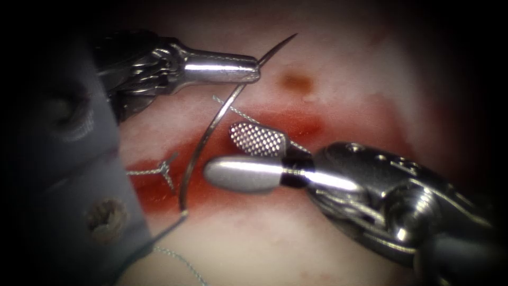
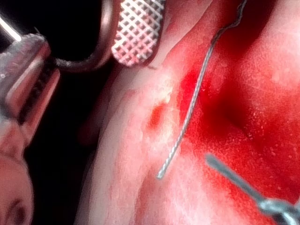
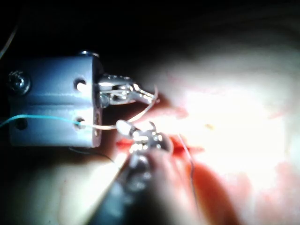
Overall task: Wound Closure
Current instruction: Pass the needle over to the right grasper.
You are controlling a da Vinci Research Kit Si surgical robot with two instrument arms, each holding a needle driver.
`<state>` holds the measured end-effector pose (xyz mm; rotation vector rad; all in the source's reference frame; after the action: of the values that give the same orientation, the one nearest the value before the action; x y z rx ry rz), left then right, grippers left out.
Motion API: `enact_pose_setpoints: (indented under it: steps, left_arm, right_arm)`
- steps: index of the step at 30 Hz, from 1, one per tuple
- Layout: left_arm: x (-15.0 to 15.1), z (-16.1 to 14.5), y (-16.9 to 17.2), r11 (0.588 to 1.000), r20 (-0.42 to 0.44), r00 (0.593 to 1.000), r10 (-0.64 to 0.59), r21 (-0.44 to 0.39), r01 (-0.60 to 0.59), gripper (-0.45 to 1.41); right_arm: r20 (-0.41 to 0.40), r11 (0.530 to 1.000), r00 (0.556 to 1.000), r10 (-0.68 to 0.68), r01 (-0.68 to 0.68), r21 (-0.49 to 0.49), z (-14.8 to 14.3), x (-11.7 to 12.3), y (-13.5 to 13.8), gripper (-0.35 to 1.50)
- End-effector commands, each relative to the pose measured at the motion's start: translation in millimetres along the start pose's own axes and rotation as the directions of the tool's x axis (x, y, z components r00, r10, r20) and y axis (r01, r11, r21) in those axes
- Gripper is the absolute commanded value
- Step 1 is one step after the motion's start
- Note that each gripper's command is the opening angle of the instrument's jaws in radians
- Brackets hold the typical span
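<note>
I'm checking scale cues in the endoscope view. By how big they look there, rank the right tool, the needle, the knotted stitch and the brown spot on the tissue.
1. Right tool, jaws open, holding nothing; nearness may enlarge it.
2. Needle, held near its tip by the left tool, free of the tissue.
3 and 4. Knotted stitch and brown spot look alike; unranked.
</note>
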<state>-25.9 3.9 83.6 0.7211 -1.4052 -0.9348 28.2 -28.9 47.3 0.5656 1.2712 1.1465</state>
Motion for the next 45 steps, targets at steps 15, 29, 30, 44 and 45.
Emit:
enact_pose_setpoints:
  steps: [15, 29, 30, 44, 45]
  left_arm:
    - [0.5, -2.0, 2.1, 0.826, -0.012, 0.867, -0.497, -0.313, 0.469, -0.45]
    - [1.0, -1.0, 1.9, 0.775, -0.024, 0.802, -0.597, -0.277, 0.569, -0.45]
    - [0.9, -1.0, 1.9, 0.78, -0.024, 0.801, -0.599, -0.244, 0.576, -0.45]
    - [0.8, -0.5, 2.0, 0.819, -0.028, 0.826, -0.563, -0.158, 0.552, -0.45]
    - [0.8, -0.5, 1.9, 0.828, -0.03, 0.836, -0.548, -0.157, 0.538, -0.45]
  right_arm:
    - [0.143, 0.471, 0.468, -0.872, 0.882, -0.013, 2.5, 3.2, -5.4, 0.89]
    - [0.154, 0.404, 0.403, -0.902, 0.915, -0.027, 4.1, 2.3, -6.1, 0.78]
    - [0.154, 0.404, 0.403, -0.902, 0.915, -0.028, 4.1, 2.3, -6.1, 0.78]
    - [0.103, 0.508, 0.502, -0.859, 0.861, 0.036, 5.5, 1.9, -6.8, -0.35]
    - [0.101, 0.508, 0.502, -0.859, 0.861, 0.04, 5.5, 2.0, -6.8, -0.35]
